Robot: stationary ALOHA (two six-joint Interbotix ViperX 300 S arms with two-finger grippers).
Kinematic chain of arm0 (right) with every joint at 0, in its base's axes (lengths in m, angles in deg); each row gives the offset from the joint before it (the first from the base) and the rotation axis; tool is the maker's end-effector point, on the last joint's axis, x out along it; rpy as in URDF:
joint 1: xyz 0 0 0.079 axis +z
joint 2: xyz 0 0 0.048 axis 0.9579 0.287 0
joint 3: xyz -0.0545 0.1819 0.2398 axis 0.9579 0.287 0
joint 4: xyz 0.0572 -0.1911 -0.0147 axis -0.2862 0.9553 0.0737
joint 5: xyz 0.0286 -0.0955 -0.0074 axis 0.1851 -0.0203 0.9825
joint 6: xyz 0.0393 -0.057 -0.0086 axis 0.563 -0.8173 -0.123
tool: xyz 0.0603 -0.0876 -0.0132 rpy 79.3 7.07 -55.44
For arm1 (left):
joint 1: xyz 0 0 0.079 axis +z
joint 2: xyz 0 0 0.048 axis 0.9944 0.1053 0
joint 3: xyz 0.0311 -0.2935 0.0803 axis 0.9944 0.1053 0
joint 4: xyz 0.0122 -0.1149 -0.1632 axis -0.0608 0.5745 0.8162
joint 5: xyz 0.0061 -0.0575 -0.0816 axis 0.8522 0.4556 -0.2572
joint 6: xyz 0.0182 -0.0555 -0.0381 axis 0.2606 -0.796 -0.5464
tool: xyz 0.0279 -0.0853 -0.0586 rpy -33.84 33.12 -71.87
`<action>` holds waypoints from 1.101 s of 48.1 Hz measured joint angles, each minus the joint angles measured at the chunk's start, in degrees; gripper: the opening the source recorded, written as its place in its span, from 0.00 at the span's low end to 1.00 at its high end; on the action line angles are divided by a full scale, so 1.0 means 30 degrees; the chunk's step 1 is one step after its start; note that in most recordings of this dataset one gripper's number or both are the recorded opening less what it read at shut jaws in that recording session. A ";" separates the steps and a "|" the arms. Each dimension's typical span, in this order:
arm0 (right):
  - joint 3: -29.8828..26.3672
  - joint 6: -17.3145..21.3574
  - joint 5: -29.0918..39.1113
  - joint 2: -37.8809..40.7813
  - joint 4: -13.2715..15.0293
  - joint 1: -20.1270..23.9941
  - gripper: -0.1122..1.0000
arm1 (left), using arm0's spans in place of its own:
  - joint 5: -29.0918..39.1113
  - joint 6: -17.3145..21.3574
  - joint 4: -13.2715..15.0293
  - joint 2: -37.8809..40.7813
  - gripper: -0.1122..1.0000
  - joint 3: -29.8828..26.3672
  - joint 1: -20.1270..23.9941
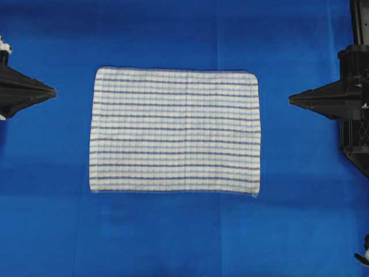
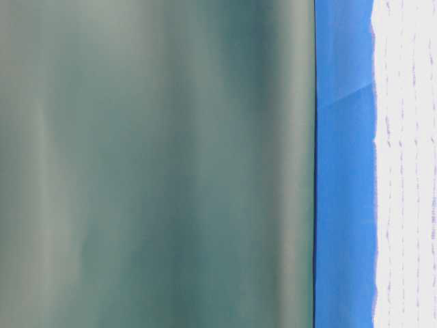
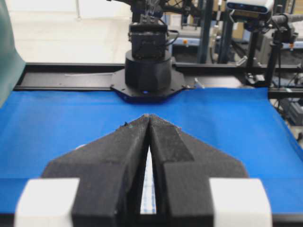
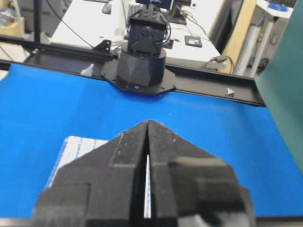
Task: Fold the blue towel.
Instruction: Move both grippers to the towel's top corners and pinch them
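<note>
A white towel with thin blue stripes, the blue towel (image 1: 174,130), lies spread flat and unfolded at the middle of a tabletop (image 1: 173,242) covered in solid blue. The left end effector (image 1: 52,91) and the right end effector (image 1: 293,100) sit at opposite edges, tips pressed together, holding nothing, well apart from the towel.

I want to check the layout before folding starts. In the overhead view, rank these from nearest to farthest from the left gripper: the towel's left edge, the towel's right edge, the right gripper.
From the left gripper, at the view's left:
1. Towel left edge, just right of its tip.
2. Towel right edge, past the middle.
3. Right gripper, at the far right side.
</note>
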 measured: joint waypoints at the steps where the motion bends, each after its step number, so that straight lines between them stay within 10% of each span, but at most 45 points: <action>1: -0.0029 0.0000 0.0000 0.0000 0.0000 0.0029 0.10 | 0.0000 0.0000 0.0000 0.0000 0.10 0.0000 0.0000; 27: -0.0674 0.0791 0.3369 0.4512 -0.1611 -0.5332 0.19 | 0.1055 0.0059 0.0674 0.5713 0.13 0.0264 0.4424; 41: -0.0615 0.0967 0.1494 1.0049 -0.2256 -0.6855 0.76 | -0.0557 0.0029 0.0703 1.0928 0.78 0.0264 0.6650; 53: -0.0615 0.0967 -0.0967 1.4033 -0.2725 -0.7148 0.71 | -0.3135 0.0029 0.0703 1.4707 0.71 0.0293 0.7412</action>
